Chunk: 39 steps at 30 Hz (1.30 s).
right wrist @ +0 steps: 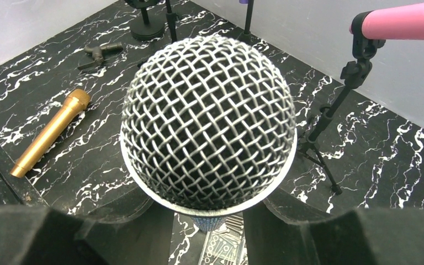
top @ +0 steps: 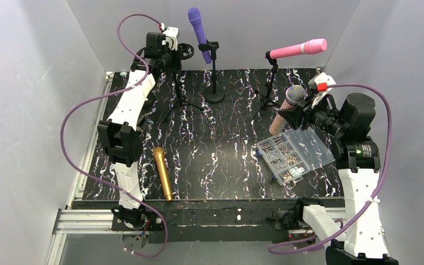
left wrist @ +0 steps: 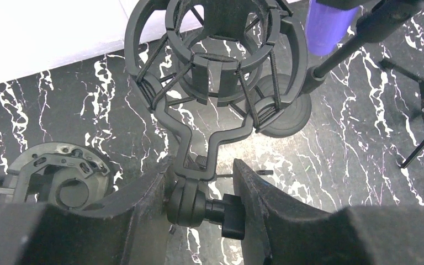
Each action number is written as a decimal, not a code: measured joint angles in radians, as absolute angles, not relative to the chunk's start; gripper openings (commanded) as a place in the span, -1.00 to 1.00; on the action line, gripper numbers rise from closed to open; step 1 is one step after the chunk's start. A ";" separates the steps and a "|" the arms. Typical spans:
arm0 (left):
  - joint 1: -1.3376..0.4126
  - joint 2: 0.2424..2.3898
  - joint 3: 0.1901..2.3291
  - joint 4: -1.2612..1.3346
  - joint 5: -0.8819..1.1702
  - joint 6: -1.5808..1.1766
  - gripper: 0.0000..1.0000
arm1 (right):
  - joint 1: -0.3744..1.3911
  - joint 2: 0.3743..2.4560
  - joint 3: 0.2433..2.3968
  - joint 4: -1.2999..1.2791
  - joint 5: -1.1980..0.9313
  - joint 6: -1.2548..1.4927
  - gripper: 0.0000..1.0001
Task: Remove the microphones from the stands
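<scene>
My right gripper (top: 293, 110) is shut on a microphone with a silver mesh head (top: 296, 94) and a glittery body (top: 279, 122). It holds the microphone upright above the table, free of any stand. In the right wrist view the mesh head (right wrist: 208, 121) fills the space above my right gripper (right wrist: 210, 207). My left gripper (top: 171, 53) is at the back left. It is shut on the pivot joint (left wrist: 190, 201) of an empty black shock mount (left wrist: 221, 61) on its tripod stand (top: 179, 99), with a finger (left wrist: 143, 193) on each side.
A purple microphone (top: 199, 27) sits on a round-base stand (top: 215, 97). A pink microphone (top: 298, 49) sits on a tripod stand (top: 268, 96). A gold microphone (top: 163, 173) lies at the front left. A clear parts box (top: 295, 154) lies below the right gripper. A loose clip (right wrist: 99, 52) lies on the table.
</scene>
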<state>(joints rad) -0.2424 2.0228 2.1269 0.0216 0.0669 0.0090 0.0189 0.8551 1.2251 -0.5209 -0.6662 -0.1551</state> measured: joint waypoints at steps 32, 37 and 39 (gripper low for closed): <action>-0.252 1.987 1.968 0.133 0.086 0.093 -1.00 | 0.035 0.901 1.081 -0.445 -0.718 -0.111 -0.97; -0.252 1.986 1.920 0.146 0.085 0.093 -1.00 | 0.035 0.901 1.081 -0.445 -0.718 -0.112 -0.97; -0.252 1.987 1.885 0.130 0.082 0.093 -1.00 | 0.035 0.901 1.081 -0.445 -0.718 -0.112 -0.97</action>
